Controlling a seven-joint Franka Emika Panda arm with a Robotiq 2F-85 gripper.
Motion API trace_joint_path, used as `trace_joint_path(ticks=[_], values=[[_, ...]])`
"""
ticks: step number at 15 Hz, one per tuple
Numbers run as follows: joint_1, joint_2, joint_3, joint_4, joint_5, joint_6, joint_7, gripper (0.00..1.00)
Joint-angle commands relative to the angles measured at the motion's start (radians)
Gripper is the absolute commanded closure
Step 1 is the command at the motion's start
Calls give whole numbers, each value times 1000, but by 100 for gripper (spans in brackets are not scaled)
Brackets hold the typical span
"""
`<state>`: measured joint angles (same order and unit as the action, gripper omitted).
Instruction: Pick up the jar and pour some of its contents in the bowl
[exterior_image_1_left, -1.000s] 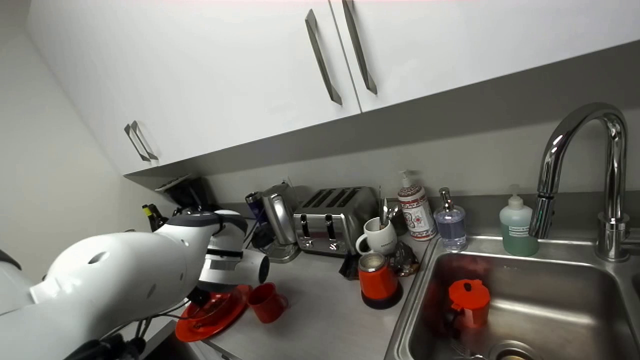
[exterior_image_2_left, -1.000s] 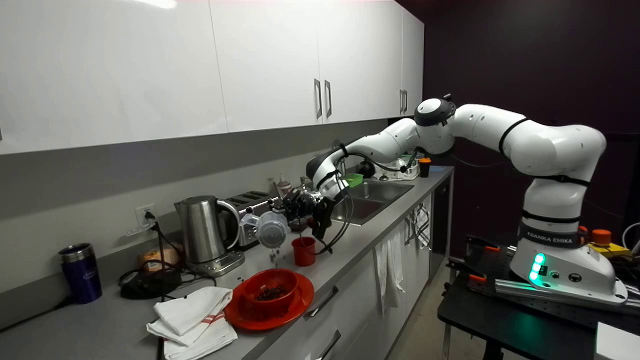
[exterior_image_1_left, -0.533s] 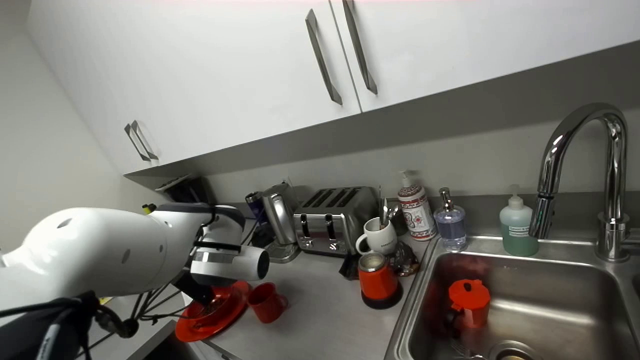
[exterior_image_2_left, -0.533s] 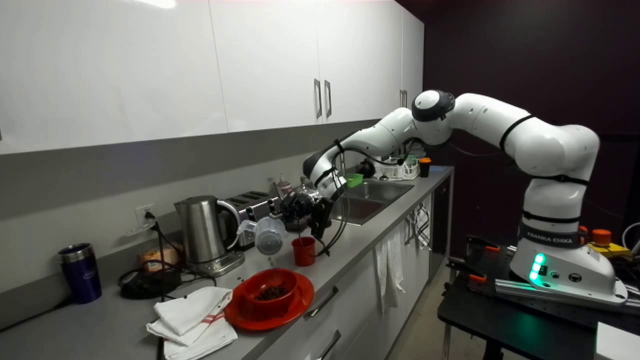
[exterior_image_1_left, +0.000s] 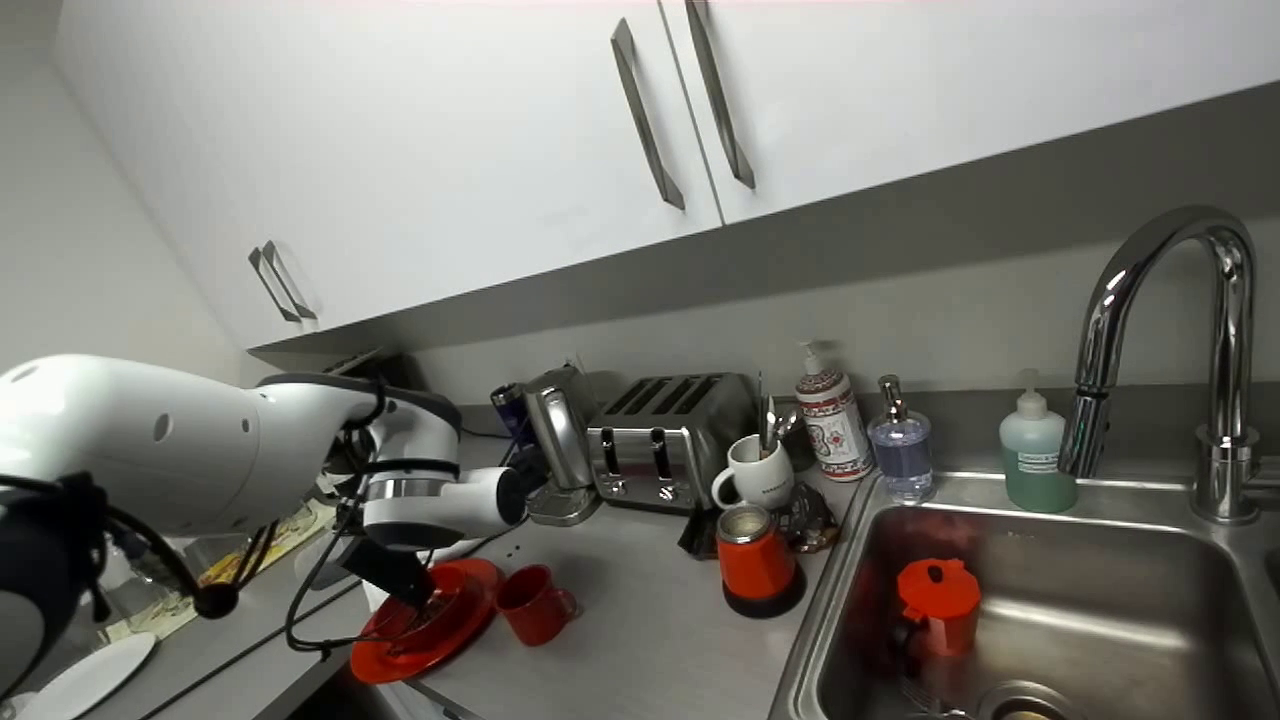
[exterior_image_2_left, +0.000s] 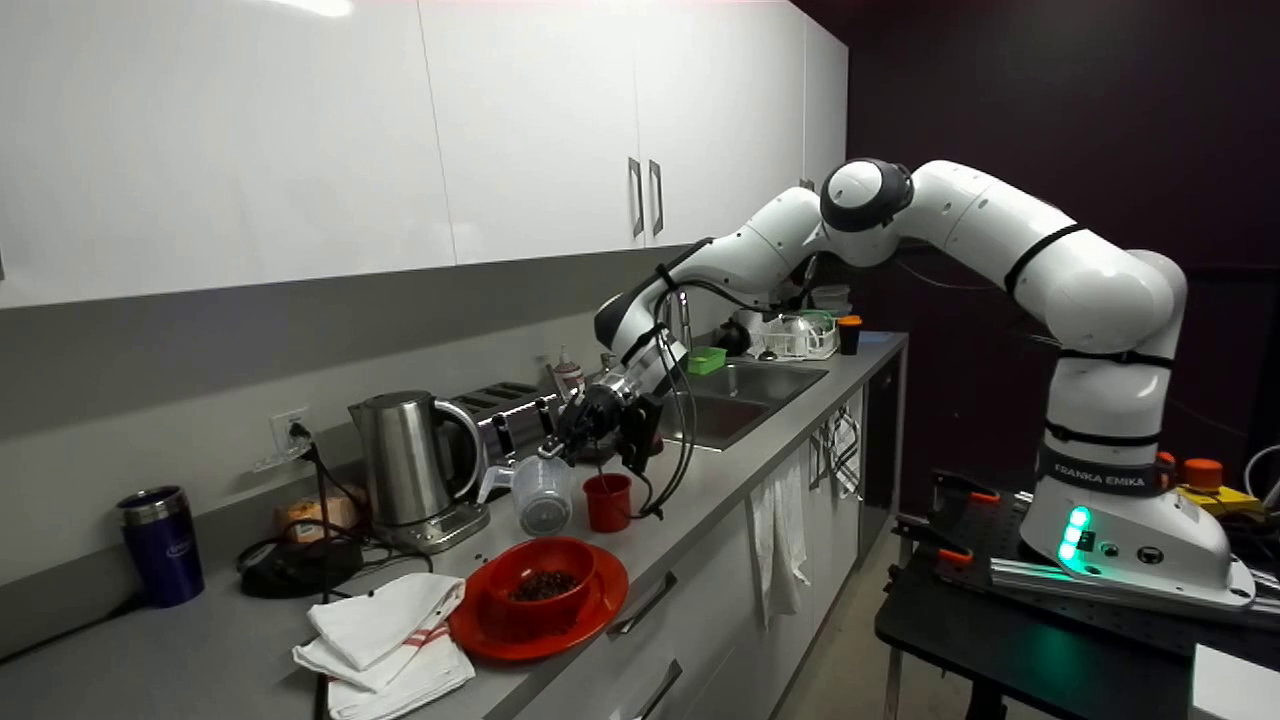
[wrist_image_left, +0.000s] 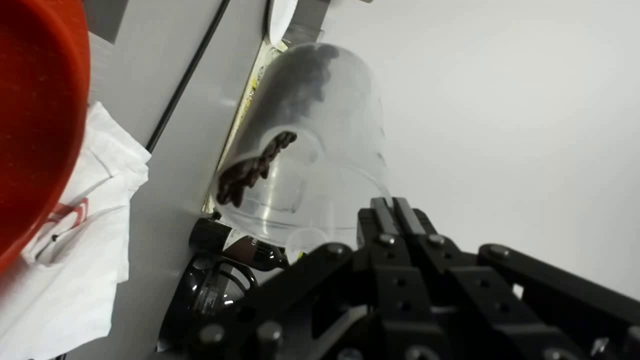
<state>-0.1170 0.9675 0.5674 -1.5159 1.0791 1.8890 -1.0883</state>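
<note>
Dark beans lie along one side inside the clear jar (wrist_image_left: 320, 100) in the wrist view. My gripper (wrist_image_left: 396, 202) is shut on the jar's rim. In an exterior view the jar (exterior_image_2_left: 543, 495) hangs tilted above and just behind the red bowl (exterior_image_2_left: 565, 560), its handle pointing left. Beans fill the floor of that bowl, which stands on a wide red plate (exterior_image_2_left: 612, 600). The arm partly covers the bowl (exterior_image_1_left: 450, 590) in an exterior view. A red curved rim (wrist_image_left: 77, 120) shows at the wrist view's left edge; bowl or plate, I cannot tell.
A red mug (exterior_image_2_left: 608, 502) stands close beside the plate. Behind are a steel kettle (exterior_image_2_left: 400, 460) and a toaster (exterior_image_1_left: 650, 445). A white cloth (exterior_image_2_left: 390, 630) lies left of the plate, and a drawer handle (exterior_image_2_left: 645, 605) juts below the counter edge.
The arm's elbow has risen and the jar has turned, its round end swinging lower. Beans were falling from it in the earlier frames; none are seen falling now.
</note>
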Motion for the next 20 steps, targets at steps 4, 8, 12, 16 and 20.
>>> trace_joint_path(ticks=[4,8,12,16,20], values=[[178,-147,-190,-38,13,50,-27,96],[242,-205,-237,-59,7,125,-40,96],[289,-286,-262,-111,2,250,-61,96],[334,-353,-277,-167,-19,412,-62,96],[372,-401,-284,-222,-50,589,-38,96]])
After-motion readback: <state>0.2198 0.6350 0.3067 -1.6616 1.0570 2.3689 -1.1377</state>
